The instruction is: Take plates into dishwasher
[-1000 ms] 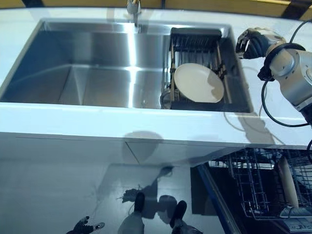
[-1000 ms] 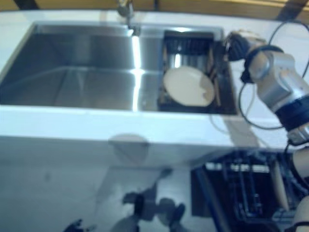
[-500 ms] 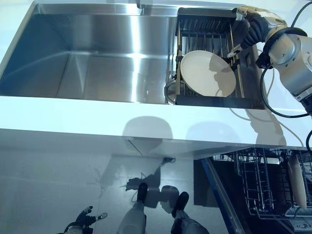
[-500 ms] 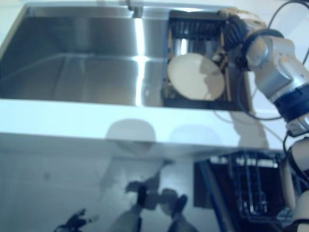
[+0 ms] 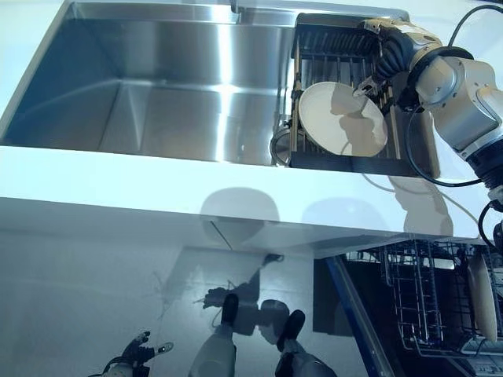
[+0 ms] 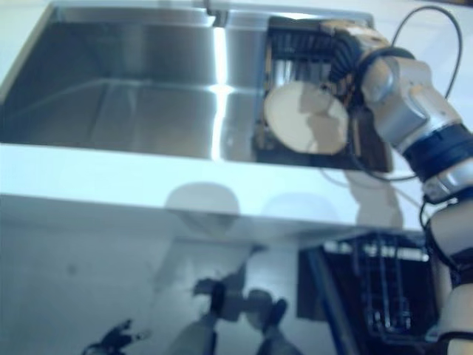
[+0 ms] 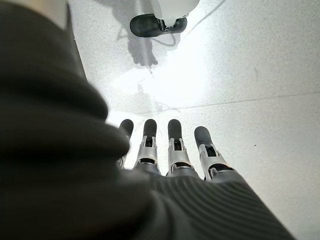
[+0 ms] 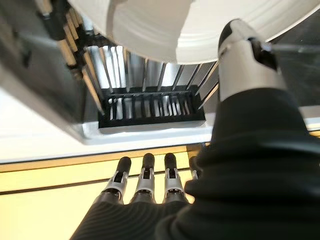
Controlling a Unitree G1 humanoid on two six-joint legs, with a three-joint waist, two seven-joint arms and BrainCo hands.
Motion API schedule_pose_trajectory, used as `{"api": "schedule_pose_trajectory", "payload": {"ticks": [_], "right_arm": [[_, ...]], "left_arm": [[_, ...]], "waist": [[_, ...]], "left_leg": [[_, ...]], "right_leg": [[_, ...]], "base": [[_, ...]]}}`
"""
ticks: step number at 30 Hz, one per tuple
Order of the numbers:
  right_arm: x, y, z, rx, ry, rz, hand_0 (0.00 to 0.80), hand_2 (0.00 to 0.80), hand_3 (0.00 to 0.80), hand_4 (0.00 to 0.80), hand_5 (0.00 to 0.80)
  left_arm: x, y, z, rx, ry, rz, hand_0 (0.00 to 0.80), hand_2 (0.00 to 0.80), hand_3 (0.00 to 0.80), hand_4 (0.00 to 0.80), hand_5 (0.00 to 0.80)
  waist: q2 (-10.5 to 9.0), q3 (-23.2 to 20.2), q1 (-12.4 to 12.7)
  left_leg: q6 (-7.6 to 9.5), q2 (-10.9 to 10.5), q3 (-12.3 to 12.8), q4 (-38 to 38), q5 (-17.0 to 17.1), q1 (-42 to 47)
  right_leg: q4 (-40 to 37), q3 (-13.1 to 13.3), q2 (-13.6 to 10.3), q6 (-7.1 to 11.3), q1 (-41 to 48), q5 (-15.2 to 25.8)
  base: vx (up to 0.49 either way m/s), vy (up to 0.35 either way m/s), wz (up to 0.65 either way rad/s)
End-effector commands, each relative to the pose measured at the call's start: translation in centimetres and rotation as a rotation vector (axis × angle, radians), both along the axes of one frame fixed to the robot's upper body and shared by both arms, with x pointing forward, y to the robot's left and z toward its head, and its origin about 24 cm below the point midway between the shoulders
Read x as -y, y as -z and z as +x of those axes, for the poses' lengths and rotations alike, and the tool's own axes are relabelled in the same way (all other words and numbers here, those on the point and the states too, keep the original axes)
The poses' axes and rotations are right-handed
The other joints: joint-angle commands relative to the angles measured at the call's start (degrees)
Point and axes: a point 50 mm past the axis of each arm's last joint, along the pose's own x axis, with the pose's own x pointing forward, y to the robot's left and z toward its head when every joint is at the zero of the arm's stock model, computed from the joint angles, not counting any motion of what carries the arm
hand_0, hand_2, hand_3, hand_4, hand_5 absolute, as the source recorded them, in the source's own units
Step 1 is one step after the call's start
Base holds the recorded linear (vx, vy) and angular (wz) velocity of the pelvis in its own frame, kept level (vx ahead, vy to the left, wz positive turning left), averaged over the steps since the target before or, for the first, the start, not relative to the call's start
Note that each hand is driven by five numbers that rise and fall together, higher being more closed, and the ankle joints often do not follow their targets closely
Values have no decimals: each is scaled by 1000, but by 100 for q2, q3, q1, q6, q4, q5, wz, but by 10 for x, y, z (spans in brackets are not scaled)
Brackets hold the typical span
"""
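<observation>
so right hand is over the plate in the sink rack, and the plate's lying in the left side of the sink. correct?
Not quite. The plate lies in the dark rack at the right side of the sink, not the left, as the left eye view shows. The rest holds: the right hand is over the plate's far edge, its fingers straight.
</observation>
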Motion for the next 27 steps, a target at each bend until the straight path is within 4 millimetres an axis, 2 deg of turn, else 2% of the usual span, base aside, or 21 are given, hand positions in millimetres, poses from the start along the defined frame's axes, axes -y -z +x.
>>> {"api": "schedule_pose_trajectory", "payload": {"ticks": [1,6,7,20,27], "right_arm": [[-6,-48,-15,128,10,-69,0,0,0,0,0],[-2,-42,-12,105,35,-76,0,0,0,0,0],[-1,-41,-12,99,36,-74,0,0,0,0,0],[4,-38,-9,54,58,-89,0,0,0,0,0],[12,-31,-7,-30,100,-138,0,0,0,0,0]], "left_arm": [[-17,-8,-3,5,14,54,0,0,0,0,0],[-19,-12,1,61,-34,56,0,0,0,0,0],[-19,-13,1,64,-28,57,0,0,0,0,0],[-19,-16,5,70,14,52,0,0,0,0,0],[-23,-19,6,75,18,55,0,0,0,0,0]], "waist": [[-165,102,242],[-155,187,334],[-155,215,363],[-207,417,381],[-242,463,377]], "left_leg": [[270,-269,50,-54,-319,-197],[283,-297,-11,-54,-302,-248],[257,-282,-21,-54,-341,-207],[287,-267,-4,-54,-296,-312],[297,-262,6,-54,-299,-288]], "right_leg": [[-2,-213,46,268,212,-421],[-2,-288,27,254,197,-429],[0,-233,41,287,230,-454],[57,-254,31,313,97,-415],[85,-257,26,314,101,-418]], "base": [[28,23,10],[45,10,9],[70,-10,2],[15,3,2],[0,0,0]]}}
